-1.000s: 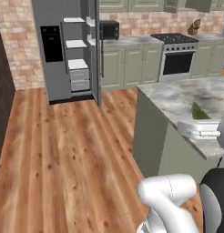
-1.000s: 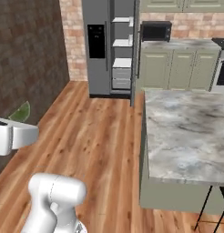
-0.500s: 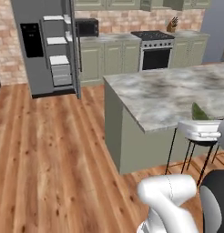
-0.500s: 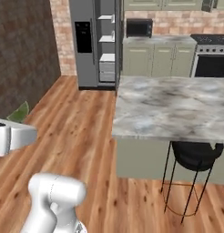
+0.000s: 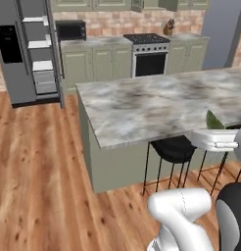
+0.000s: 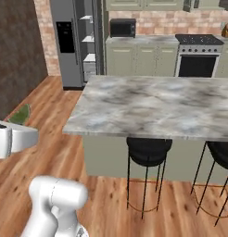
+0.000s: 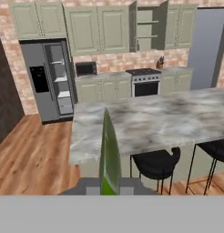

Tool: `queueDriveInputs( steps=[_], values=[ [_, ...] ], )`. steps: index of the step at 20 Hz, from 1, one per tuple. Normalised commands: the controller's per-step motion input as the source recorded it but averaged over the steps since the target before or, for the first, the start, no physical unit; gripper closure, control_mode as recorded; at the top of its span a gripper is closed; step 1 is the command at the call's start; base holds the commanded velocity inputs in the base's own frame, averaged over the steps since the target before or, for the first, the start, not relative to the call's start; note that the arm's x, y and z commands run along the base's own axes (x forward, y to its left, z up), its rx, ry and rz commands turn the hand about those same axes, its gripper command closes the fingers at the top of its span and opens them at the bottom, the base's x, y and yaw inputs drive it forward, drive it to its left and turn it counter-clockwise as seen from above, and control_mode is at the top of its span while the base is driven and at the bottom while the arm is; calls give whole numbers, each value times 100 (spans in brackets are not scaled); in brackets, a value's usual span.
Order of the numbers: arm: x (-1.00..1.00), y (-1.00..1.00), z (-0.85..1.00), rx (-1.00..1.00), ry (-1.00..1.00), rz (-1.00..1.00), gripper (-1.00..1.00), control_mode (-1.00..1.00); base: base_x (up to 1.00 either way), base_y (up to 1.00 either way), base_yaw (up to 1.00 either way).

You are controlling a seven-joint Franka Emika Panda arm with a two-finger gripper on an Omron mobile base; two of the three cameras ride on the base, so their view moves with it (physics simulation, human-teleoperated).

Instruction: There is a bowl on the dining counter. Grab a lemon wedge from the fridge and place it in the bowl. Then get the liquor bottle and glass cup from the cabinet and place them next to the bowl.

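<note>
Green-yellow and thin, the lemon wedge (image 7: 109, 154) stands pinched between the two dark finger tips of the gripper (image 7: 108, 186) at the 6 o'clock edge of the hand view, its point rising toward 12 o'clock. From the left base view the wedge (image 5: 214, 120) peeks above the white hand at 3 o'clock; from the right base view it (image 6: 21, 114) sits at 9 o'clock.

Beyond the wedge in the hand view lies the dining counter (image 7: 168, 119), its veined marble top stretching from the centre toward 3 o'clock, with black stools (image 7: 155, 164) tucked under its near edge. No bowl can be made out on the visible part of the top.

At 10 o'clock in the hand view stands the fridge (image 7: 44, 79), one door swung open on white shelves. At 1 o'clock, above the stove (image 7: 145, 82), the cabinet (image 7: 149, 25) hangs with both doors open; what sits on its shelves is too small to tell.
</note>
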Motion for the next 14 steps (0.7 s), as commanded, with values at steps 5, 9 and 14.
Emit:
queueDriveInputs(
  steps=[5, 9, 14],
  values=[
    [0, 0, 0, 0, 0, 0, 100, 100, 0, -100, 0],
    [0, 0, 0, 0, 0, 0, 100, 100, 0, -100, 0],
    [0, 0, 0, 0, 0, 0, 100, 100, 0, -100, 0]
  ],
)
